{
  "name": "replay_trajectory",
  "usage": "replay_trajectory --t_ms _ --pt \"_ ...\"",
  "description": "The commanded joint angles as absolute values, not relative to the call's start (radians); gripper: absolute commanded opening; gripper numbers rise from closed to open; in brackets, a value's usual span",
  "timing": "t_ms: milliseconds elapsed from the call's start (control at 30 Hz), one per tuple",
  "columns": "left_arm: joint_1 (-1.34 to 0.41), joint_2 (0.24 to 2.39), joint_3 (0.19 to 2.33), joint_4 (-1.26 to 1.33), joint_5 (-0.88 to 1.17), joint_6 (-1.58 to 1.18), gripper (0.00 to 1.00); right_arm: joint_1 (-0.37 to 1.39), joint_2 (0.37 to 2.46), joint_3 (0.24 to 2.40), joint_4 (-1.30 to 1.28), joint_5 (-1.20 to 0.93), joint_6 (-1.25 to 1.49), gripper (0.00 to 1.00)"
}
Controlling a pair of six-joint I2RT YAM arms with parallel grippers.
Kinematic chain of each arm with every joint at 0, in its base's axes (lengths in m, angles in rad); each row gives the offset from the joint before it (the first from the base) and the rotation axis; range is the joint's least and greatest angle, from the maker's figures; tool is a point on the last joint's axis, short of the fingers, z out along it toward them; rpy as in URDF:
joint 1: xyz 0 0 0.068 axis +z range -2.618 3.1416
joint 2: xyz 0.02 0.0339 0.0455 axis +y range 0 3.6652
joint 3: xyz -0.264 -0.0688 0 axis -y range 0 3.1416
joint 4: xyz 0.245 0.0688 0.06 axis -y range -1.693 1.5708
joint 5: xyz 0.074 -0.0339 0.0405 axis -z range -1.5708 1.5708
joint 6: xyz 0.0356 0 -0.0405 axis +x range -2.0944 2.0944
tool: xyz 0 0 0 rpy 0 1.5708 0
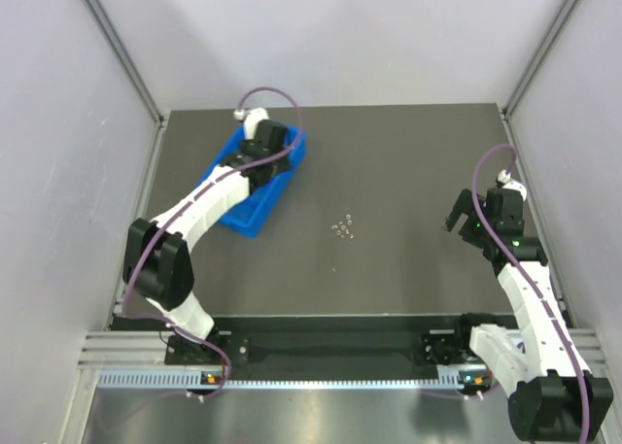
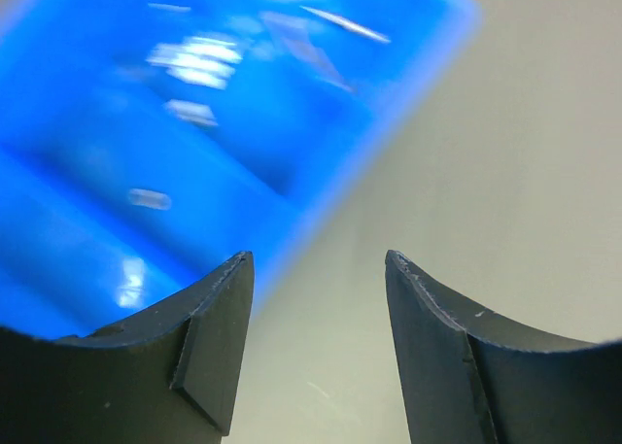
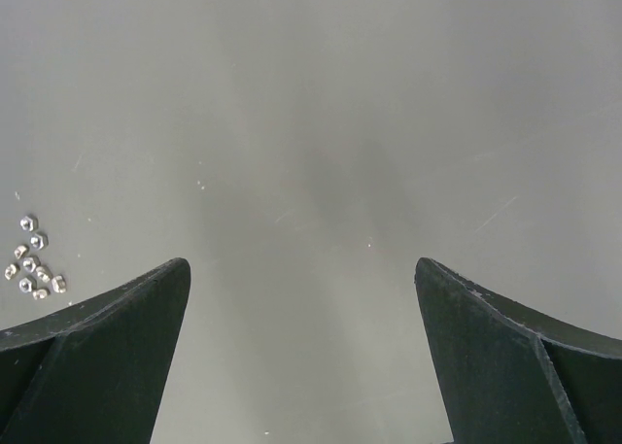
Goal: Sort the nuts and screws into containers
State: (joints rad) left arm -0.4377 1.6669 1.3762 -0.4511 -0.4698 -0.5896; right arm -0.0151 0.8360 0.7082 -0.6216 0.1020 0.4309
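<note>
L gripper (image 2: 316, 269) hung open & empty over blue tray (image 1: 248, 216) nr tabletop (image 1: 408, 162) far-left corner; nuts (image 1: 343, 228) lay mid-tabletop to its right, R gripper (image 3: 301, 269), also open, abt equally near.

tray (image 1: 245, 218) back left on table (image 1: 408, 162), nuts (image 1: 343, 229) at centre

My top camera looked down from behind my bases (image 1: 199, 349), sharing the tray (image 1: 255, 218) with my close left wrist view, the nuts (image 1: 343, 228) with my right.
</note>
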Motion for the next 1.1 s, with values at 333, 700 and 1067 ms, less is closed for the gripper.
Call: replay_trajectory --t_ms 333,700,1067 --pt "-0.819 1.980 1.612 -0.468 -0.382 -0.615 0.59 -0.008 0.813 0.739 -0.598 0.095 0.428 0.99" --pt "-0.857 2.164 1.715 -0.506 -0.347 -0.603 0.58 -0.008 0.807 0.733 -0.604 0.107 0.425 1.00" --pt "-0.862 2.200 1.710 -0.541 -0.385 -0.614 0.52 -0.006 0.815 0.733 -0.603 0.106 0.426 1.00"
